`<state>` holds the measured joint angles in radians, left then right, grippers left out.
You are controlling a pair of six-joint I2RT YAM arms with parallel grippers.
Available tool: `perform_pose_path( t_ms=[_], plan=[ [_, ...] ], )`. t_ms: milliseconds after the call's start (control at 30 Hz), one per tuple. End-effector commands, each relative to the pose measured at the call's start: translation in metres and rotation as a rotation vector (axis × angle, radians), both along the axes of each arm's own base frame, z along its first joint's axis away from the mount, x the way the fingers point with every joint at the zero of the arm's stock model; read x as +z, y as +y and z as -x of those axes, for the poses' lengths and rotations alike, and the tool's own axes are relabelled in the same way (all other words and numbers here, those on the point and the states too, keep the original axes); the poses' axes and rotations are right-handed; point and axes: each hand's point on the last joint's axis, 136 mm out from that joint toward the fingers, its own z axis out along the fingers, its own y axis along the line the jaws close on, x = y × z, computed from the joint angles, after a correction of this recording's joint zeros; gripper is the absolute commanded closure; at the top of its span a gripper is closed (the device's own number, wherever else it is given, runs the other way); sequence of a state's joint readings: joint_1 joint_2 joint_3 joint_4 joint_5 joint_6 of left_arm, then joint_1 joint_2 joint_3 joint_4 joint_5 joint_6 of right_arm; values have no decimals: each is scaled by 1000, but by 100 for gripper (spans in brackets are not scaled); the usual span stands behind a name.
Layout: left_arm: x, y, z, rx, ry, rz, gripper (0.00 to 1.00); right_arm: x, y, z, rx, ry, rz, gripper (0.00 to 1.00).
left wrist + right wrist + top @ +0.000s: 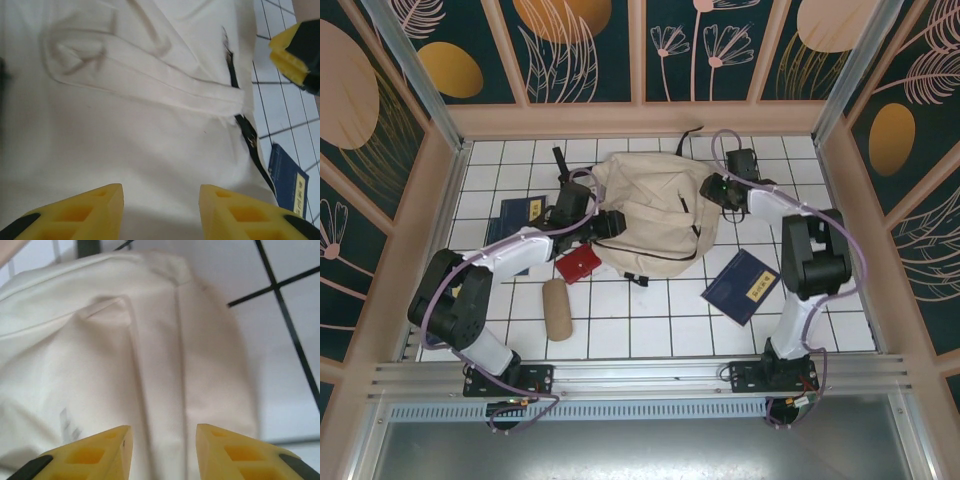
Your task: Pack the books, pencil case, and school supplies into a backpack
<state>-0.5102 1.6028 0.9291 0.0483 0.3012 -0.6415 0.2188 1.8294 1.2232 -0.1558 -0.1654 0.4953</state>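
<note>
The beige backpack (655,210) lies flat in the middle of the tiled table. My left gripper (612,224) hovers over its left part, fingers apart with cream fabric (160,150) spread under the gap. My right gripper (712,188) is at the backpack's upper right, its jaws partly open over the fabric (160,390). One navy book (745,285) lies to the right, and another book (515,215) is partly hidden under my left arm. The red square (578,264) and the tan pencil case (557,308) lie near the left arm.
A black strap (247,132) runs down the backpack's side, with the navy book (287,180) on the tiles beyond it. Wooden walls (430,230) close in the table on three sides. Bare tiles (650,320) lie in front of the backpack.
</note>
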Motion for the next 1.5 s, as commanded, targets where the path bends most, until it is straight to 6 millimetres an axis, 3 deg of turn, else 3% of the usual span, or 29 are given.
perform_pose_path(
  t_ms=[0, 167, 267, 433, 533, 633, 700, 767, 833, 967, 1067, 1300, 1467],
  plan=[
    [1, -18, 12, -9, 34, 20, 61, 21, 42, 51, 121, 51, -104, 62],
    [-11, -41, 48, -82, 78, 32, 69, 10, 94, 127, 266, 163, -220, 63],
    [-27, -45, 63, -130, 102, 34, 70, -8, 107, 157, 299, 227, -242, 64],
    [-55, -36, 68, -108, 144, -15, 71, -56, 97, 181, 256, 326, -205, 67],
    [-74, -28, 72, -82, 174, -49, 71, -72, 88, 188, 225, 362, -177, 68],
    [-82, -22, 70, -58, 181, -81, 71, -57, 88, 178, 227, 316, -163, 68],
    [-76, -23, 64, -50, 169, -96, 70, -27, 86, 161, 221, 220, -156, 66],
    [-63, -26, 56, -46, 144, -104, 68, 1, 71, 143, 174, 120, -119, 60],
    [-48, -29, 49, -39, 112, -94, 66, 9, 46, 129, 104, 86, -75, 53],
    [-26, -33, 40, -18, 70, -63, 64, -16, -3, 110, -10, 150, -22, 50],
    [-15, -40, 35, -16, 67, -41, 61, -30, -13, 95, -37, 185, -16, 50],
    [-3, -64, 30, -45, 62, -11, 56, -53, 2, 75, 37, 230, -32, 52],
    [5, -80, 26, -67, 58, 18, 56, -60, 14, 78, 78, 254, -81, 70]
  ],
)
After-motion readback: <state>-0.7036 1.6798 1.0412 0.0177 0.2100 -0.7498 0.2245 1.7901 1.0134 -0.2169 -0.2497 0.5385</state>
